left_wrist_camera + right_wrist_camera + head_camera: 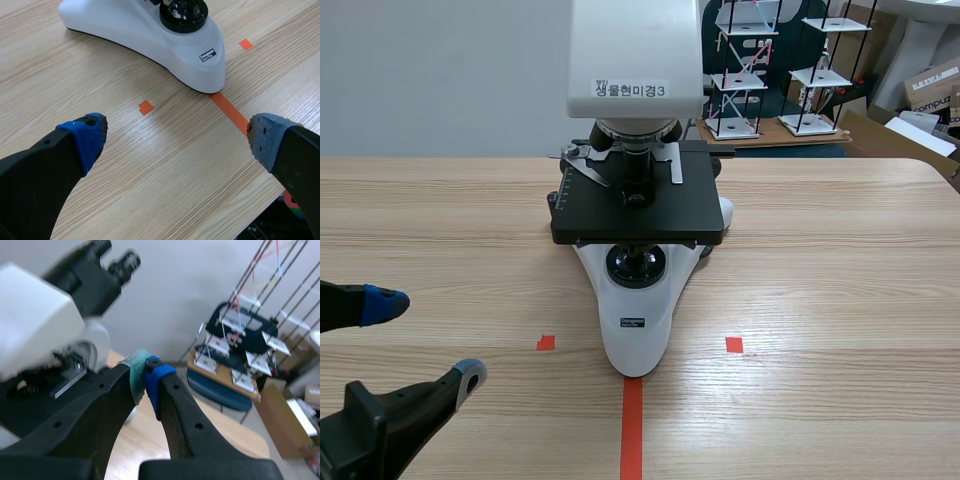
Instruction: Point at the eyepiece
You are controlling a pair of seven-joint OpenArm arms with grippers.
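Observation:
A white microscope with a black stage stands at the table's middle; its head runs out of the scene view, so the eyepieces are hidden there. In the right wrist view the two black eyepieces show, blurred, above the white head. My right gripper is shut on nothing, raised beside the head, with its tips below and to the side of the eyepieces. The right arm does not appear in the scene view. My left gripper stands open low over the table, short of the microscope's base.
Wire shelf models and cardboard boxes stand behind the table at the back right. Bare wood lies on both sides of the microscope.

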